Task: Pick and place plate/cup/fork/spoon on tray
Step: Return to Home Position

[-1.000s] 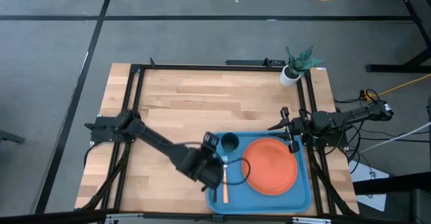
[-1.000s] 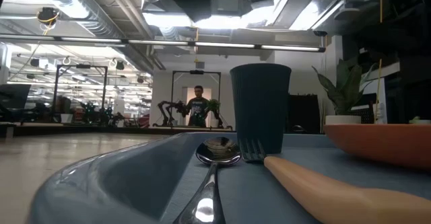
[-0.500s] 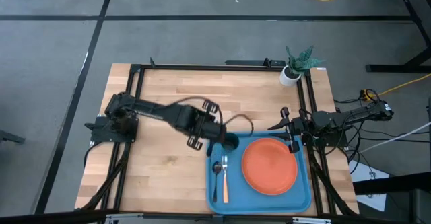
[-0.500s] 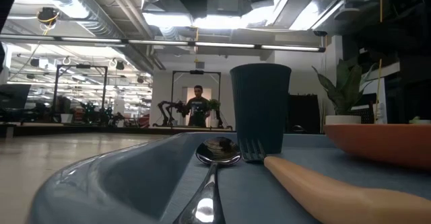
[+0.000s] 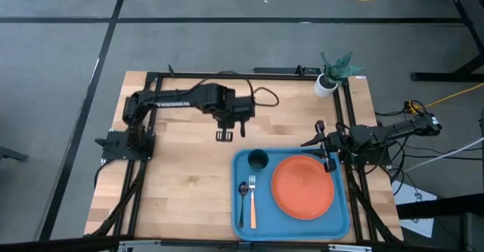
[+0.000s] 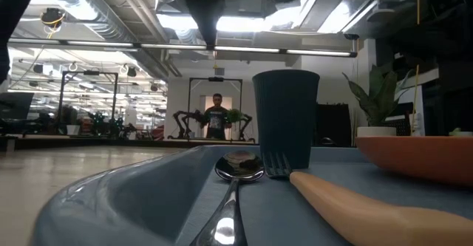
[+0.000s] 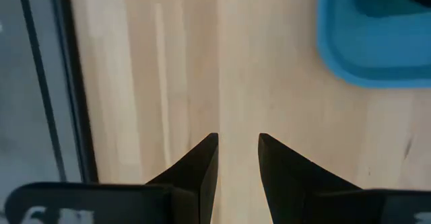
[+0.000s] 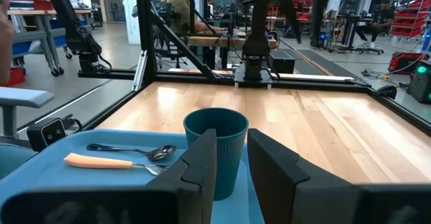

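The blue tray (image 5: 340,218) lies at the table's near right. On it are the orange plate (image 5: 302,185), the dark teal cup (image 5: 258,160) upright at the tray's far left corner, and the orange-handled fork (image 5: 252,205) with the dark spoon (image 5: 243,197) lying flat side by side left of the plate. My left gripper (image 5: 233,132) is part open and empty above bare wood beyond the tray's far left corner (image 7: 377,49). My right gripper (image 5: 327,150) is open and empty at the tray's right edge, pointing at the cup (image 8: 215,133).
A white pot with a green plant (image 5: 329,82) stands at the far right corner. Black frame rails (image 5: 151,116) run along the table's left, far and right sides. Bare wood (image 5: 181,184) lies left of the tray. A person (image 6: 216,117) stands far off in the room.
My left gripper has risen from the tray's near left part, over the spoon and fork, and swung toward the table's far edge, out over bare wood. The spoon, fork, cup and plate have stayed where they were on the tray.
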Motion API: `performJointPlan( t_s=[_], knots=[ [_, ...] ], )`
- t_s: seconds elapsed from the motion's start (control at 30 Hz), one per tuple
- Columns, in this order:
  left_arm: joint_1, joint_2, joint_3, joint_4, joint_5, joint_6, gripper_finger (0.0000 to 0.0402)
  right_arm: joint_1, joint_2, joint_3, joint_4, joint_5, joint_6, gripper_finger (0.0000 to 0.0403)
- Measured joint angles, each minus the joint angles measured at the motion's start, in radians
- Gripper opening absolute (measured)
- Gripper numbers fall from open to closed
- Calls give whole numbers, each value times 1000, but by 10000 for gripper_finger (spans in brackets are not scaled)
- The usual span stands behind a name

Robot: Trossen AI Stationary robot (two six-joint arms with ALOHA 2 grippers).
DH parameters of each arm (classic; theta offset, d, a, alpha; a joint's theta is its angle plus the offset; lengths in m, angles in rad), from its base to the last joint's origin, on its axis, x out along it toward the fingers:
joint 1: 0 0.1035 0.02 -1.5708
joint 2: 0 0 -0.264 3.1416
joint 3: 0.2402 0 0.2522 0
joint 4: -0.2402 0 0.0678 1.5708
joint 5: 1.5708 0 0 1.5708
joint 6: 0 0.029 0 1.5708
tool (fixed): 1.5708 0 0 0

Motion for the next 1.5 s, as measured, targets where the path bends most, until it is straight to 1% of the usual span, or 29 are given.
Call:
performJointPlan(
  t_s=[0.1, 0.3, 0.47, 0.57, 0.67, 0.77, 0.83, 1.03, 1.2, 1.4, 1.5],
  knots=[
    [30, 0, 0, -15, 25, -8, 98, 0, 0, 0, 0, 0, 0, 90],
    [85, 0, 0, -15, 154, 102, 98, 0, 0, 0, 0, 0, 0, 90],
    [132, 0, -15, -28, 181, 90, 98, 0, 0, 0, 0, 0, 1, 90],
    [144, 1, -57, -48, 180, 33, 98, 0, 0, 0, 0, 0, -1, 90],
    [147, -33, -133, -51, 180, 7, 98, 0, 0, 0, 0, 0, 0, 90],
    [143, -116, -256, 27, 184, 7, 98, 0, 0, 0, -1, 0, 0, 90],
    [138, -198, -358, 109, 184, 9, 98, 0, 0, 0, -1, 0, 0, 90],
    [137, -502, -685, 418, 185, 9, 98, 0, 0, 0, -1, 0, 0, 90],
    [137, -725, -916, 692, 200, -8, 98, 0, 0, 0, -1, 0, -1, 90],
    [137, -918, -1152, 974, 236, -21, 98, 0, 0, 0, 0, 0, -1, 90],
    [137, -985, -1253, 1107, 232, -77, 98, 0, 0, 0, 0, 0, 0, 90]
  ],
)
